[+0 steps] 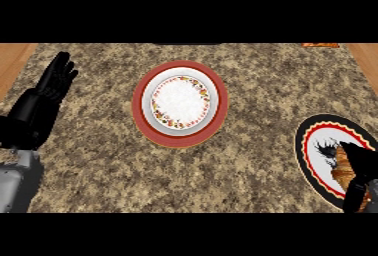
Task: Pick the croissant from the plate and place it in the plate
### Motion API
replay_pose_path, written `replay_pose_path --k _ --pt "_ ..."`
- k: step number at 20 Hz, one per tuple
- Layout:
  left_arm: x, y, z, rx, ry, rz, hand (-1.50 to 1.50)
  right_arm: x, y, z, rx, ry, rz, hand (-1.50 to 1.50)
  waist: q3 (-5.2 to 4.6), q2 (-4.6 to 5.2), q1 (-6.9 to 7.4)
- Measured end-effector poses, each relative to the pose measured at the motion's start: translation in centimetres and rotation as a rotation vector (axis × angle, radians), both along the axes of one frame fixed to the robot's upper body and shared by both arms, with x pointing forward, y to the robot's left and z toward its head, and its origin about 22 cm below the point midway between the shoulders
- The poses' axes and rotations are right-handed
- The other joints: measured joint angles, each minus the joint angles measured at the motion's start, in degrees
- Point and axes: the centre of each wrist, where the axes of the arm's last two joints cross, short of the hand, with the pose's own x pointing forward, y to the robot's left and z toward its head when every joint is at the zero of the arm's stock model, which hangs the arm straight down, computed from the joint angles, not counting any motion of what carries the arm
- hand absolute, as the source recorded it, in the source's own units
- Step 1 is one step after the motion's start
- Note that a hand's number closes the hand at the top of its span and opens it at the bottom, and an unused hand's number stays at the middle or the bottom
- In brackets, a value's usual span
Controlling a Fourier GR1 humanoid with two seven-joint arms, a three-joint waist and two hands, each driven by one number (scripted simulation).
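Lying on the black-rimmed plate (314,131), the croissant (342,169) sits under the right hand's (362,167) curled fingers.

The desk (244,165) fills nearly the whole view. Its top is a speckled stone surface, a granite-like mix of tan, beige, brown and dark flecks, uniform in pattern from edge to edge. Light falls evenly across it, with no hard glare. At the upper left corner a strip of light orange-brown wood (13,60) borders the stone, running diagonally with visible grain lines. A matching wood strip (367,55) shows at the upper right corner. Along the far edge of the stone, a small orange-brown item (320,45) lies partly cut off; its nature cannot be determined. No walls, windows or floor are visible.
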Motion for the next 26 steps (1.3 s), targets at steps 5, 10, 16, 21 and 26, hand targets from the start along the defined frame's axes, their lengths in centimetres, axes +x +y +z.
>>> replay_pose_path --k 5,10,16,21,26 --pt "-0.4 0.4 -0.6 0.003 -0.008 -0.005 0.00 0.2 -0.7 -1.2 -0.003 -0.111 0.067 1.50 -0.18 -0.06 0.14" --pt "-0.5 0.2 -0.2 -0.002 -0.008 -0.007 0.00 1.4 -2.0 -1.4 0.009 -0.241 0.125 1.50 -0.31 -0.06 0.28" --pt "0.0 -0.3 0.2 0.001 -0.007 -0.007 0.00 3.1 -4.0 -1.0 0.077 -0.401 0.184 1.50 -0.23 0.02 0.28" --pt "-0.1 -0.5 0.5 -0.003 -0.010 -0.003 0.00 4.2 -3.8 0.3 0.082 -0.562 0.249 1.50 -0.07 -0.01 0.20" --pt "-0.3 0.0 0.1 -0.005 -0.005 0.006 0.00 5.1 -1.9 4.0 0.198 -0.694 0.346 1.50 -0.04 -0.19 -0.23"
